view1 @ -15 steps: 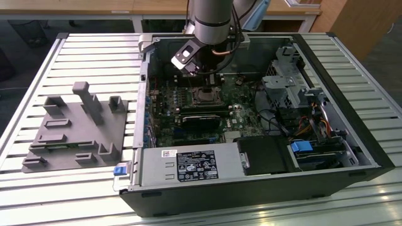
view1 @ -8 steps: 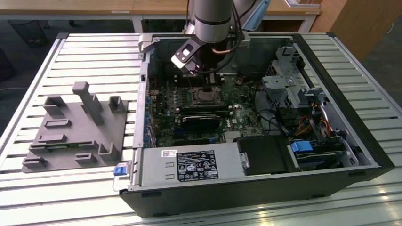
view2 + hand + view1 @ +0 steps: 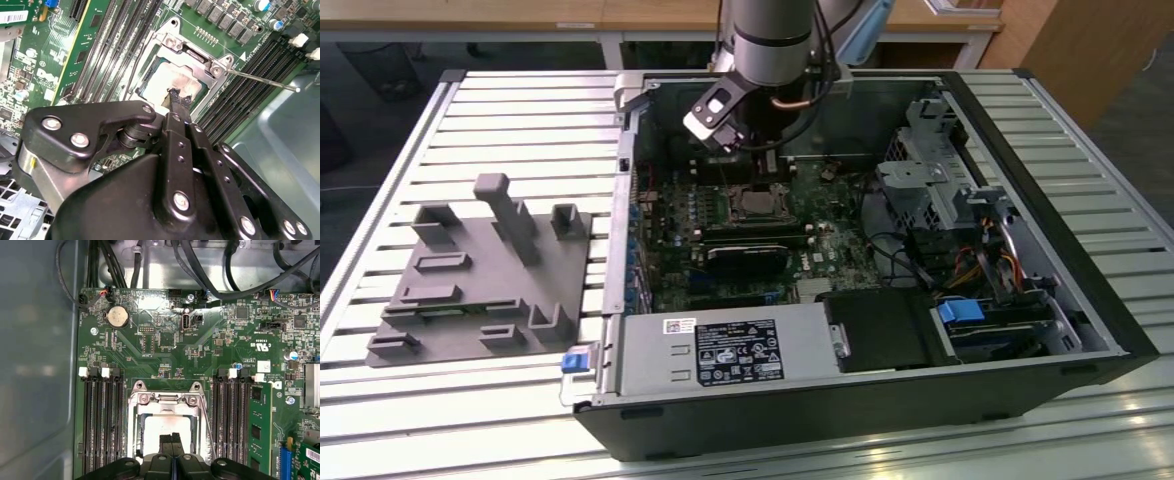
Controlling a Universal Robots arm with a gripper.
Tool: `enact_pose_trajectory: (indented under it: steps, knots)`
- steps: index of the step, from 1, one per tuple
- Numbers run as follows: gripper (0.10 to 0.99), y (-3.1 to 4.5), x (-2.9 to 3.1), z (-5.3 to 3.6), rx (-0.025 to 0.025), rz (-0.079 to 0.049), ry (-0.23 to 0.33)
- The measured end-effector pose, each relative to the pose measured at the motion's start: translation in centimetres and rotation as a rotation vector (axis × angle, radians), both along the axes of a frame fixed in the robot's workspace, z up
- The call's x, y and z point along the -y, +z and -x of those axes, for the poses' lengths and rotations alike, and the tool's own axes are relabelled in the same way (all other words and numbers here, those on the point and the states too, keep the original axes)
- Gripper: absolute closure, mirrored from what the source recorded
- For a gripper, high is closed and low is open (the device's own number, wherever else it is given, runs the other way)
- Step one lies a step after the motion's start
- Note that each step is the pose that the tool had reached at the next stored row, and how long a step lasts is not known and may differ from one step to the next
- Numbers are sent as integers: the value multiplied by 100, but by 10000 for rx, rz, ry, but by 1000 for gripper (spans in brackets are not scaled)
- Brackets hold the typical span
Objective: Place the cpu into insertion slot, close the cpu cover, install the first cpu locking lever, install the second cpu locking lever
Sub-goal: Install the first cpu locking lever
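With the cpu (image 3: pixel 170 80) lying in the window of the lowered cpu cover (image 3: pixel 202 60) on the green board (image 3: pixel 165 355), the gripper (image 3: pixel 171 439), fingers (image 3: pixel 176 107) pressed together over it, would probably do best pushing gently and straight down, keeping clear of the unlatched locking lever (image 3: pixel 260 80).

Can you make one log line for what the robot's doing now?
hand: shut, tips over cpu | cpu cover: down around cpu | lever: sticking out sideways

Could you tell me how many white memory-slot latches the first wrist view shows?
4 white latches: two on one side of the cpu cover, two on the other; more may be hidden.
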State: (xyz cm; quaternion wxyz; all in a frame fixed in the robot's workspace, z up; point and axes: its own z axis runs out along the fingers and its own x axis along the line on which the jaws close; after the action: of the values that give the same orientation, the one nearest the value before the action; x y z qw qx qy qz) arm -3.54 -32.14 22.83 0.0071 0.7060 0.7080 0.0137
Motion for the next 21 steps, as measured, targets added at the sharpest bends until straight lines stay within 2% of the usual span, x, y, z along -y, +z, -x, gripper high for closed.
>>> enact_pose_trajectory:
  steps: [21]
  knots:
    - [980, 229, 0, 0, 0, 1, 0]
